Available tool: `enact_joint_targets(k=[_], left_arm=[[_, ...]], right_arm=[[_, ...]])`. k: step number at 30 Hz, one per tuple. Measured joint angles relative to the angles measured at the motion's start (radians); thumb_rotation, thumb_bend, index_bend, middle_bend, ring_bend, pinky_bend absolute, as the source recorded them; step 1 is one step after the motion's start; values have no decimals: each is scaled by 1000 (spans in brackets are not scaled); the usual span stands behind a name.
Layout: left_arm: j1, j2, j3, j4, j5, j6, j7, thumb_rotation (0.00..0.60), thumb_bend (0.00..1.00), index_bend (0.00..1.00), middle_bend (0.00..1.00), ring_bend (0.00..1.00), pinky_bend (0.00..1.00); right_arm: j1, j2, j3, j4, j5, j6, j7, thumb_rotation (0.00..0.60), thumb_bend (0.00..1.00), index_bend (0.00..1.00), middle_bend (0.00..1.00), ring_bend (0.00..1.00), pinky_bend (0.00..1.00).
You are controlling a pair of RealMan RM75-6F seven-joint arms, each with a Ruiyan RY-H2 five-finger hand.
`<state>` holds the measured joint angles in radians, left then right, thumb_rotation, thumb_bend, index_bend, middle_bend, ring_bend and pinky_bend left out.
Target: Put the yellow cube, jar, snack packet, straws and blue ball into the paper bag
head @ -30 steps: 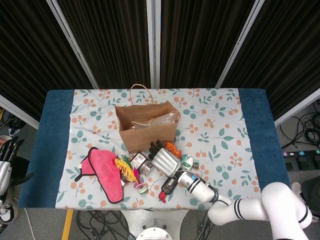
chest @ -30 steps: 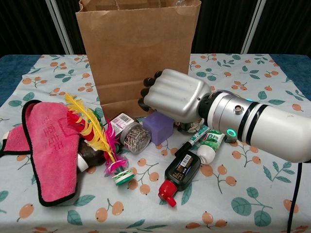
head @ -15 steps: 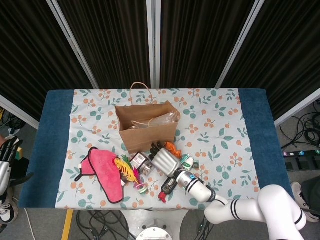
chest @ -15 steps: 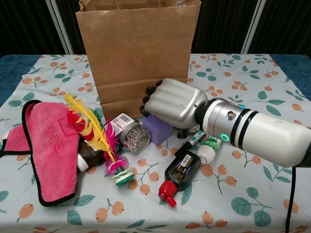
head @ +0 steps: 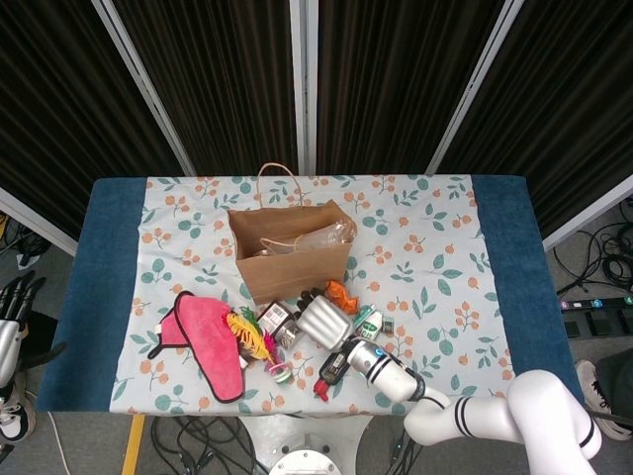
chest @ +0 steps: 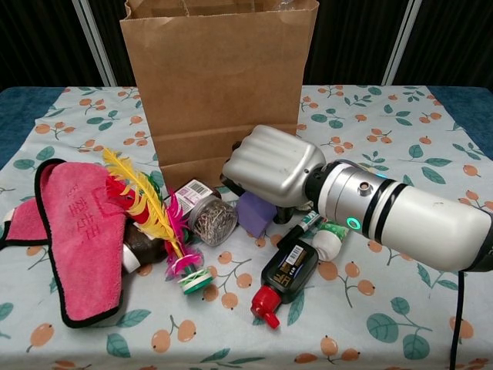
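While your left hand is hanging off the table's left edge with its dark fingers spread and holding nothing, the clutter in front of you is lying in a tight row. Farthest left, the pink cloth with black trim is showing printed characters too small to read. Beside it the yellow-and-red feathered shuttlecock is leaning with its feathers pointing up and left. Next, the clear jar of metal clips is lying on its side, its long axis running toward you and to the right, its mouth facing away from you; its barcode label is facing up, but the print is unreadable. Behind it the brown paper bag is standing upright and open. Your right hand is now sitting lower than a second ago, its fingers curling down over the purple cube, which is tilting now; I cannot tell whether they are actually gripping it. Below it the small black bottle with a red cap is pointing its cap toward you.
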<state>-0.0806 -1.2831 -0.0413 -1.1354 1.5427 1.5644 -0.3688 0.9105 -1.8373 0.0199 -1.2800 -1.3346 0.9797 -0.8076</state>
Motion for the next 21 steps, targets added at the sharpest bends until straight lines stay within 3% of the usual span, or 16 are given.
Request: enact_joint_targets(k=[6,12,17,21], left_arm=[[-3,4,0,-11,4,0,4,600,99,80,137,62,200],[-3,9,0,-30,5,2,16,600,99,80,137,62,200],[-5,16,0,-46,7,2,29,600,99,80,137,62,200],[-9,22,-2,-57,9,3,41,600,99,80,137,63,200]], right_arm=[[-3,48,13,-89,-74,58,11,600,77,681,428,302,435],[-2,159,55,-315,-171,139,-37,600,78,683,431,307,440],[11,271,155,-524,-258,203,-89,600,78,684,432,311,446],[37,314,275,-578,-297,241,-102,600,79,684,432,311,446]])
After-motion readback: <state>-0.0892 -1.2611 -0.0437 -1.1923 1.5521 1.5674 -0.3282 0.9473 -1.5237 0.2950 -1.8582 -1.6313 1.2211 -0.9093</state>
